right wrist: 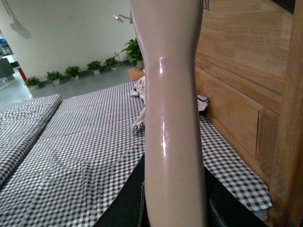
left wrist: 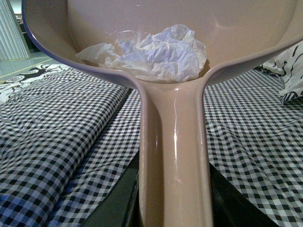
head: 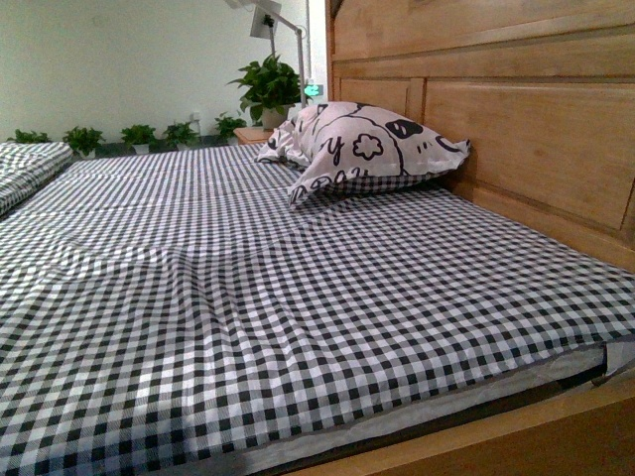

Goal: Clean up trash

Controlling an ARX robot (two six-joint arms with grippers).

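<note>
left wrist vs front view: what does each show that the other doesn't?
Left wrist only: the pink dustpan, its handle running toward the camera, with the crumpled white paper lying in its scoop. Front only: the wooden headboard, potted plants by the far wall, and the whole patterned pillow. Neither arm appears there. Both: the black-and-white checked bedsheet, plus the pillow, just an edge in the wrist view.

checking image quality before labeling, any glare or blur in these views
Left wrist view: a glare streak runs down the dustpan handle; the paper wad is sharp. Right wrist view: bright highlights on the pink handle. Front view: pillow is clear, even light.
</note>
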